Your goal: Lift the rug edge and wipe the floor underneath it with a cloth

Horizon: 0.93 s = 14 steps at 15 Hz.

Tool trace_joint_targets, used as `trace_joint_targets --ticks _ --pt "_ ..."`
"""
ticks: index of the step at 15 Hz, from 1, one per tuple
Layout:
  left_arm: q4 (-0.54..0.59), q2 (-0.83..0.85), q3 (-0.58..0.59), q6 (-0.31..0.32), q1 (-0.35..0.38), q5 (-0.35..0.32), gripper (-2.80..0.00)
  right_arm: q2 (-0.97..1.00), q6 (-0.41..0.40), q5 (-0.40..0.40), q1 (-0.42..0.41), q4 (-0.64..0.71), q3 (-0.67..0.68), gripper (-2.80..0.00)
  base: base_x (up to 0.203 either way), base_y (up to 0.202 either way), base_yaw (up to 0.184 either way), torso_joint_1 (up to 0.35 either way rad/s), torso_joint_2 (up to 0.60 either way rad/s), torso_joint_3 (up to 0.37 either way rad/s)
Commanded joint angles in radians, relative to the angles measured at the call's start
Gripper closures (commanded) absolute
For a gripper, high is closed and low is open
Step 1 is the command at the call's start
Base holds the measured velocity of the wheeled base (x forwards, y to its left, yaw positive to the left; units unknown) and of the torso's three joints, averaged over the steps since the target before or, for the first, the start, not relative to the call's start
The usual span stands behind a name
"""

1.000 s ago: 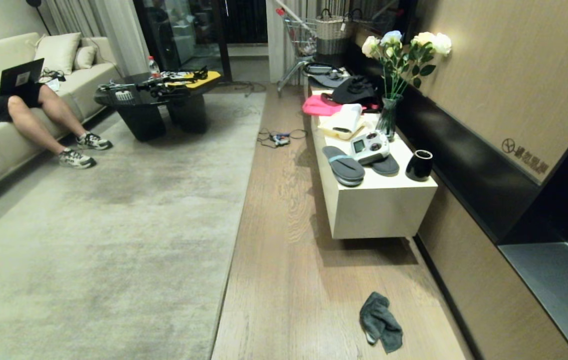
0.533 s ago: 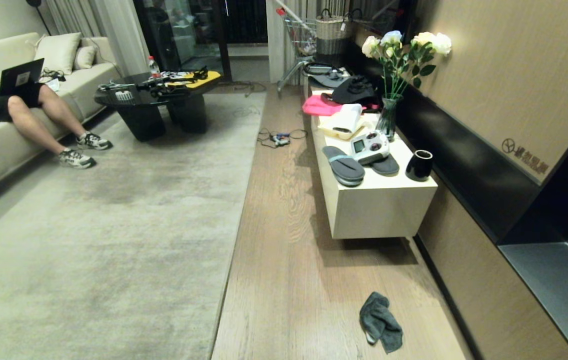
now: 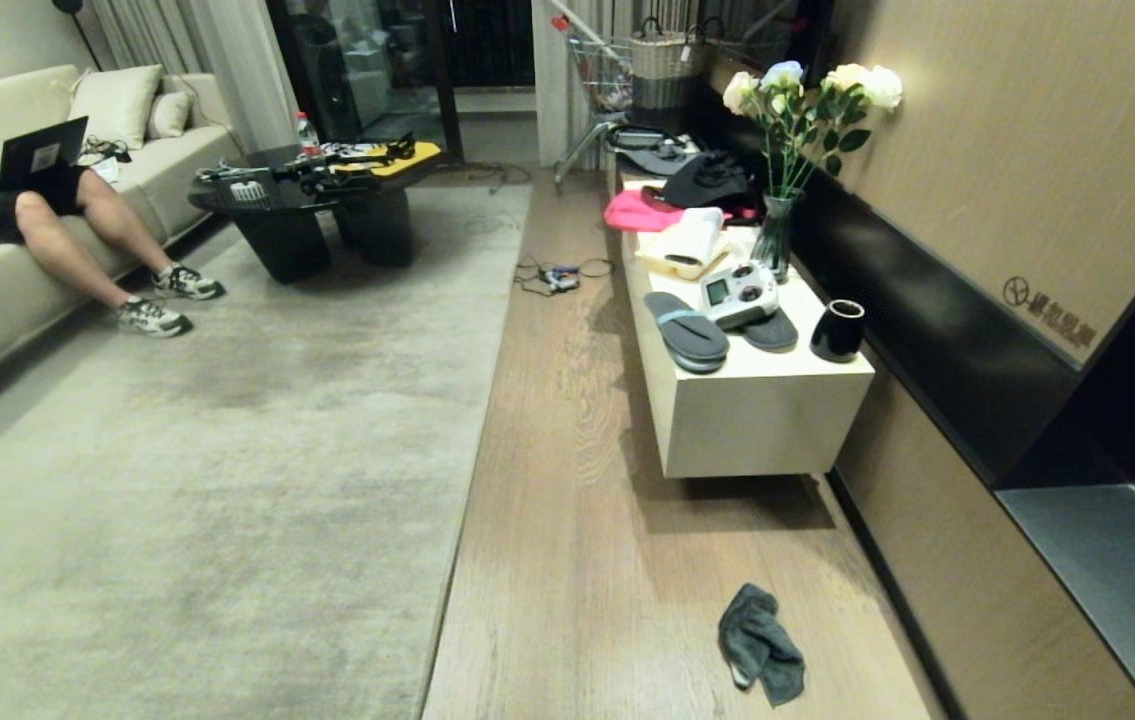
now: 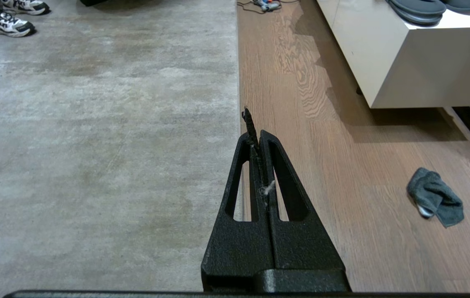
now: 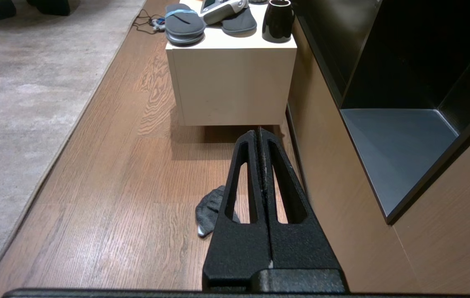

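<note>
The pale beige-grey rug lies flat, and the rug edge (image 3: 472,470) runs straight along the wood floor (image 3: 577,560). The dark grey cloth (image 3: 759,645) lies crumpled on the planks near the right wall, well clear of the rug. Neither arm shows in the head view. My left gripper (image 4: 256,134) hangs shut above the rug edge (image 4: 237,124), with a dark shred and a bit of white fluff stuck between its fingers; the cloth (image 4: 435,198) lies off to its side. My right gripper (image 5: 258,131) is shut and empty above the floor (image 5: 127,186), and one finger partly hides the cloth (image 5: 212,207).
A white low cabinet (image 3: 757,420) with slippers, a controller, a black cup and a vase stands along the right wall. A dark wall niche (image 3: 1107,560) juts out nearer. Cables (image 3: 557,275) lie on the planks farther off. A black coffee table (image 3: 327,200) and a seated person (image 3: 47,220) are at the rug's far left.
</note>
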Motion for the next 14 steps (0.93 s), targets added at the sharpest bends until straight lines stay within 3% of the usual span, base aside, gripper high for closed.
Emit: trace_joint_targets --ticks 1,9,14 --pt "0.001 0.000 0.000 0.000 0.000 0.000 0.00 0.001 0.000 0.000 0.001 0.000 0.000 0.00 0.000 0.000 0.000 0.000 0.00 0.000" --pt "0.001 0.000 0.000 0.000 -0.001 0.000 0.00 0.001 -0.003 0.000 0.000 -0.002 0.000 0.00 0.000 0.000 0.000 0.000 0.00 0.000" --pt "0.001 0.000 0.000 0.000 0.001 0.000 0.00 0.001 -0.003 0.001 0.000 -0.002 0.000 0.00 0.000 0.000 0.000 -0.008 -0.30 -0.326"
